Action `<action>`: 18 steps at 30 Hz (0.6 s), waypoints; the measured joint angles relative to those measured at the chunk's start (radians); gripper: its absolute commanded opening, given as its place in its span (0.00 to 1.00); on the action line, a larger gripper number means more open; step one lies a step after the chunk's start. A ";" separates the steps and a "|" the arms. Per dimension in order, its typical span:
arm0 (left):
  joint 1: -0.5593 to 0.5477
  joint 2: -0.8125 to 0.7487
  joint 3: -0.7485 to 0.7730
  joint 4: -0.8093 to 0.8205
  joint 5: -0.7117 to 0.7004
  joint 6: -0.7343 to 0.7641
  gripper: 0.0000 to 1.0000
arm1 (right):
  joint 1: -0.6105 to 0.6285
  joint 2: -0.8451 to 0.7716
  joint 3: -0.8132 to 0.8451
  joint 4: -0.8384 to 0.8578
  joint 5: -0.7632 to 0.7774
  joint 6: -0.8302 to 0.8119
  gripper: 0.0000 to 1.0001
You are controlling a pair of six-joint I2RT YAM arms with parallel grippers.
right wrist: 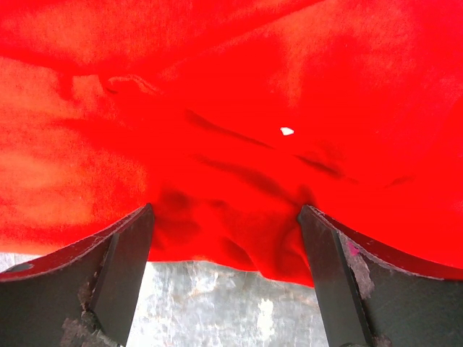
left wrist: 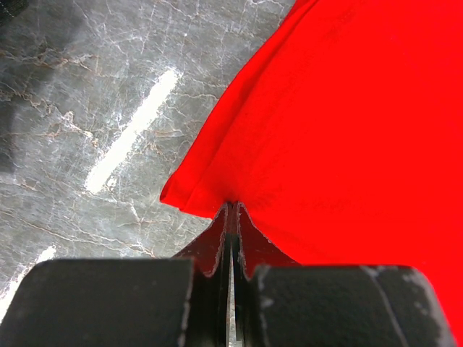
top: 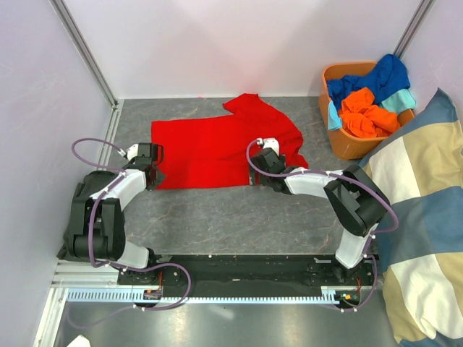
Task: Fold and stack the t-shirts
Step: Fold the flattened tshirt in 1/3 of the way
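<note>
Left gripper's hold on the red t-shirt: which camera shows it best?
Left wrist view: the left gripper is seen close up, shut on the red t-shirt at its hem. Top external shows only where it meets the shirt, jaws too small. Right wrist shows just red fabric between the open right gripper.

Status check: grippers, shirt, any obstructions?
Left gripper shut on the left edge of the red t-shirt. Right gripper open, straddling its near edge. Shirt laid out, folded in half lengthwise. Nothing in the way.
</note>
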 measured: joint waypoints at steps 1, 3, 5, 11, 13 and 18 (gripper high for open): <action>0.000 0.000 0.000 0.000 0.000 0.000 0.02 | -0.001 -0.004 0.000 -0.006 -0.005 0.000 0.91; 0.000 0.000 0.000 0.000 0.000 0.000 0.02 | -0.001 -0.023 0.000 -0.046 -0.030 0.001 0.93; 0.000 0.000 0.000 0.000 0.000 0.000 0.02 | -0.002 -0.050 0.001 -0.108 -0.066 0.008 0.95; 0.000 0.000 -0.001 0.000 0.000 0.000 0.02 | -0.002 -0.074 0.109 -0.333 -0.128 0.008 0.98; 0.000 0.000 -0.005 0.001 0.001 0.000 0.02 | -0.002 -0.061 0.191 -0.386 -0.126 -0.006 0.98; 0.000 0.000 -0.021 0.002 0.015 -0.001 0.02 | -0.003 0.053 0.429 -0.422 -0.098 -0.051 0.98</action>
